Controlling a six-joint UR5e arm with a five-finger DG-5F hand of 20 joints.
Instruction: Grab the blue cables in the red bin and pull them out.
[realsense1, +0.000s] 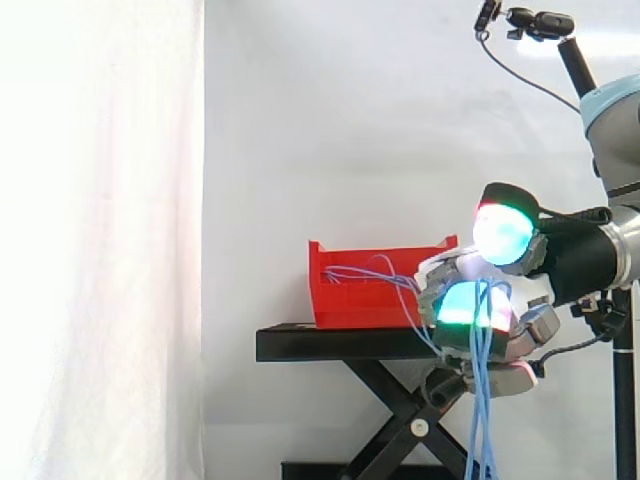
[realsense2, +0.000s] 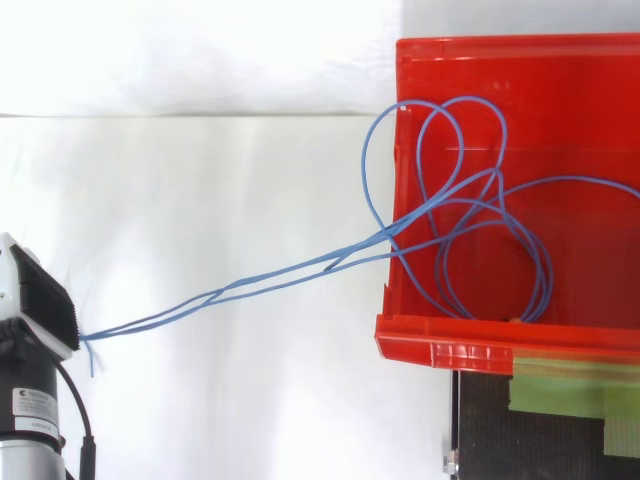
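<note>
Evidently several blue cables (realsense1: 478, 400), their exact number lost where strands overlap, loop inside the one red bin (realsense2: 450, 350) and stretch out over its wall, long axis running from bin to the one hand (realsense1: 455, 300). Its fingers stand apart, the lower one under the loose strands, whose ends hang straight down, cut off below.

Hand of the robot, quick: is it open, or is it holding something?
Hand: open, its lower finger under the loose blue cables, which trail back into the red bin.
</note>
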